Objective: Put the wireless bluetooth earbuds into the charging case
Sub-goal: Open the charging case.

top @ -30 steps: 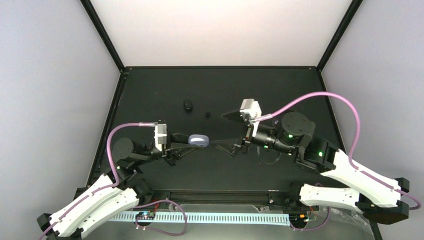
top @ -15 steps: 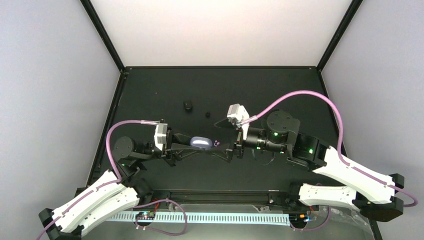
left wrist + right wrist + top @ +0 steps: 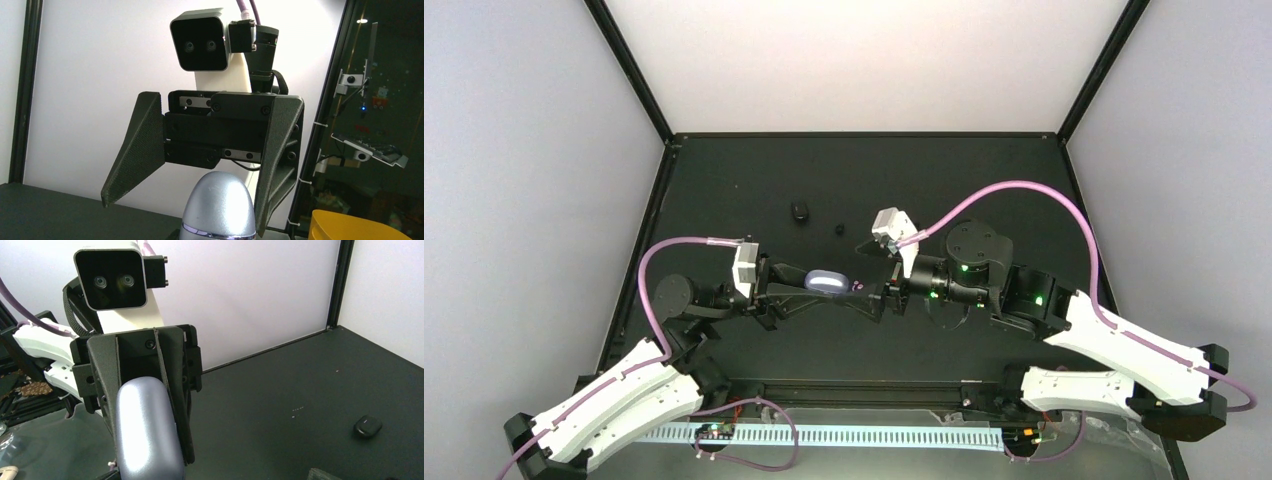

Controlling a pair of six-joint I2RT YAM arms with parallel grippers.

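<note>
The charging case (image 3: 824,282) is a silvery-lilac pebble held off the table by my left gripper (image 3: 828,288), which is shut on it. In the right wrist view the case (image 3: 147,432) sits between the left fingers (image 3: 172,390). My right gripper (image 3: 862,274) faces it, open wide. In the left wrist view its fingers (image 3: 140,150) spread on both sides of the case's rounded end (image 3: 218,202). One black earbud (image 3: 839,229) lies on the table behind. A tiny purple speck (image 3: 857,287) shows beside the case, too small to identify.
A black pebble-shaped case (image 3: 800,211) lies on the black table at the back left, and shows in the right wrist view as the same black case (image 3: 368,426). Black frame posts (image 3: 639,90) and pale walls enclose the table.
The right arm has moved left toward the held case, so its open fingers now flank the case's end. The left gripper has kept its hold and barely moved.
</note>
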